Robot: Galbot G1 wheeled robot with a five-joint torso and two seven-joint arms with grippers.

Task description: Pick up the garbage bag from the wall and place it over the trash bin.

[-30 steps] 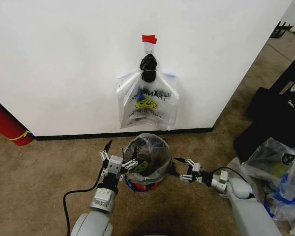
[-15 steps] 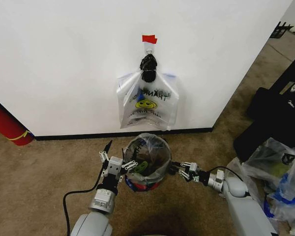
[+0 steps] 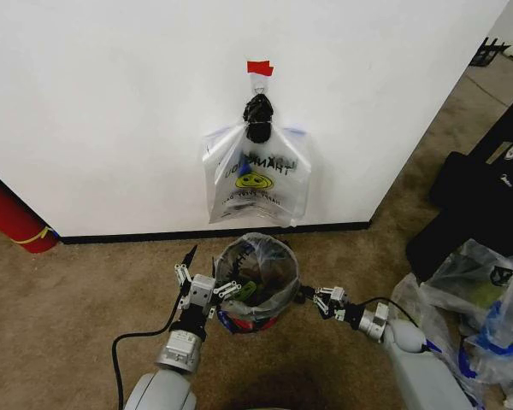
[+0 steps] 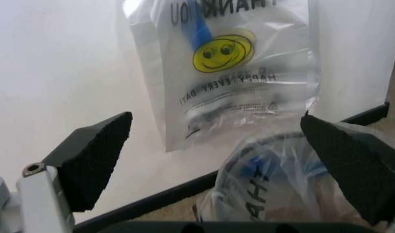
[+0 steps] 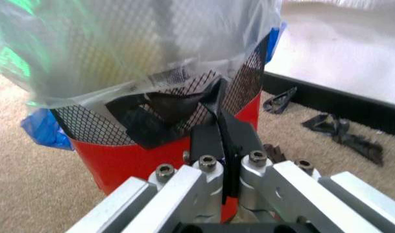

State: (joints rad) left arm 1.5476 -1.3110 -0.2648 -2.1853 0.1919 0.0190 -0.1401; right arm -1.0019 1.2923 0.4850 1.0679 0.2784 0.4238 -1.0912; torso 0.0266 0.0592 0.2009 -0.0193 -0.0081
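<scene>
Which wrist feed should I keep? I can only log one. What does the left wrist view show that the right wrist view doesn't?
Left wrist view only: the hanging smiley bag on the wall, framed by the open left gripper.
Right wrist view only: the trash bin with its red body and black mesh, the carpet, and the right gripper shut close against the bin.
Both: the garbage bag draped over the bin, the white wall and the black baseboard.
</scene>
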